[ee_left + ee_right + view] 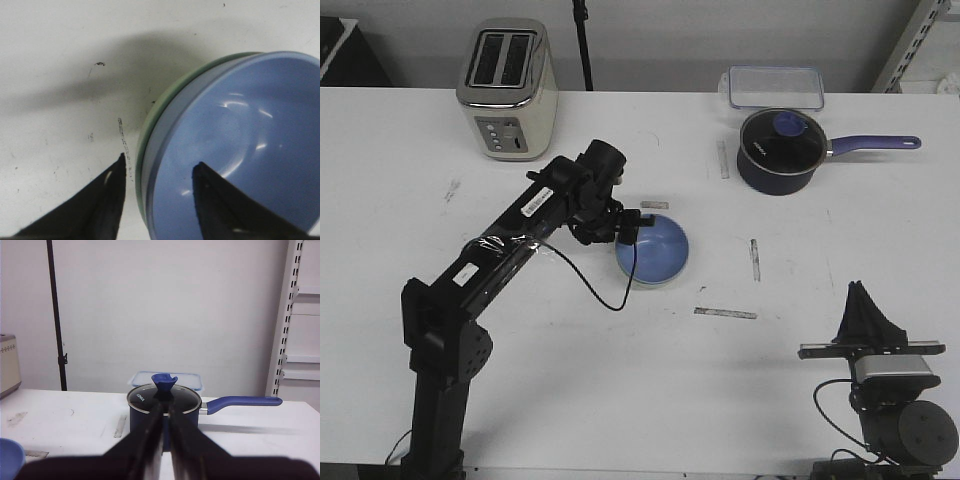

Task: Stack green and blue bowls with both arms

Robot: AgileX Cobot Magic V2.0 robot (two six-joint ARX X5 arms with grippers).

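The light blue bowl (658,250) sits nested inside the pale green bowl (150,117) on the white table's middle. In the left wrist view the blue bowl (240,145) fills the green one, and only the green rim shows around it. My left gripper (630,228) is open at the stack's left edge. It also shows in the left wrist view (160,161), one finger outside the green rim and the other over the blue bowl's inside, neither pressing. My right gripper (861,297) is shut and empty at the front right, far from the bowls; it also shows in the right wrist view (164,404).
A dark lidded saucepan (778,150) with a purple handle stands at the back right, with a clear lidded container (772,87) behind it. A cream toaster (508,90) stands at the back left. Tape strips (725,313) lie on the table.
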